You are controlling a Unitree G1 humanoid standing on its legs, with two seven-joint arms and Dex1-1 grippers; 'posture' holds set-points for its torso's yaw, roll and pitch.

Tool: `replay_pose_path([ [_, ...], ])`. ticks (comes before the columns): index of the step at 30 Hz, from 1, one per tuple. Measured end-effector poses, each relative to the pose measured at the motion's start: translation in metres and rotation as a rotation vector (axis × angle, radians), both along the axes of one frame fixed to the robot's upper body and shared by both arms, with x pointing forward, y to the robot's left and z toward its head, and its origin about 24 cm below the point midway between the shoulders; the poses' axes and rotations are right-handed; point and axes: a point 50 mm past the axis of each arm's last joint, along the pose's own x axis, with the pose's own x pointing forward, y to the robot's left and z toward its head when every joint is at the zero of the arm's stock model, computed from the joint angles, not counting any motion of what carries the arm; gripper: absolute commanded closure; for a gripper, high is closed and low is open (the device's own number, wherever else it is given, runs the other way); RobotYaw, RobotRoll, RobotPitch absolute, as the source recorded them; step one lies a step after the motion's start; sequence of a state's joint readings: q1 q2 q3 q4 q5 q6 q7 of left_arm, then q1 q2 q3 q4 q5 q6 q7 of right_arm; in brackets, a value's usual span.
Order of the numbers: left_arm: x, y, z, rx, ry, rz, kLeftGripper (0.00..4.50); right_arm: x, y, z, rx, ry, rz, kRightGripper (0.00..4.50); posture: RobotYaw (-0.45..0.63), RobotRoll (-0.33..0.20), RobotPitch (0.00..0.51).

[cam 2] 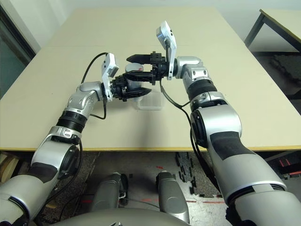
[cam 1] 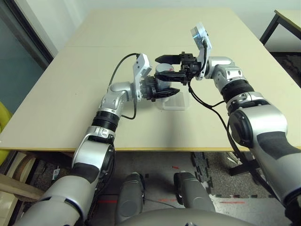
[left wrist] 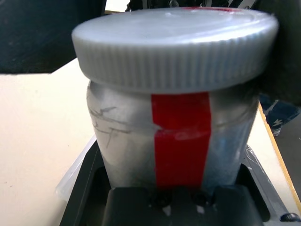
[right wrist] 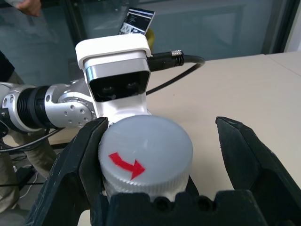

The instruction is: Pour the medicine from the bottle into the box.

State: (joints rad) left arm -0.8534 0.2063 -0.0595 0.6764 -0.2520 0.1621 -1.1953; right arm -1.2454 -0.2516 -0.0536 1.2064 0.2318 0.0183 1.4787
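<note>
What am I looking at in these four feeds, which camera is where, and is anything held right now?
A two-armed humanoid stands at a beige table. Two feeds look down from its head; the other two sit on its wrists. The left gripper is shut on the bottle, a silver one with a red stripe, holding it above the clear box on the table. The grey cap is still on. The right gripper is open, its fingers either side of the cap, one finger against it.

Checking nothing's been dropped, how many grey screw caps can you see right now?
1. The ribbed grey screw cap is still on the silver-grey bottle with the red label, held above the table in the left gripper. Others may be hidden behind the arms.
</note>
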Motion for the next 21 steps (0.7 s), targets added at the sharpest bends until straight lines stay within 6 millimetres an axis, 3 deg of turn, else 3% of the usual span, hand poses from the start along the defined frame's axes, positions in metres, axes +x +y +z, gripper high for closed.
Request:
replay_pose_path([
  [8,0.003,0.006,-0.001,0.004,0.019,0.055,1.83,0.002,-0.020,0.001,-0.039,-0.003,-0.054,0.00,-0.14,0.000,0.076],
  [13,0.000,0.010,0.004,-0.009,-0.013,0.025,1.83,0.008,-0.067,0.008,-0.054,-0.009,-0.296,0.00,-0.13,0.000,0.073],
  [21,0.000,0.009,0.006,-0.020,-0.026,0.015,1.83,0.009,-0.081,0.006,-0.069,0.005,-0.381,0.00,-0.14,0.000,0.074],
])
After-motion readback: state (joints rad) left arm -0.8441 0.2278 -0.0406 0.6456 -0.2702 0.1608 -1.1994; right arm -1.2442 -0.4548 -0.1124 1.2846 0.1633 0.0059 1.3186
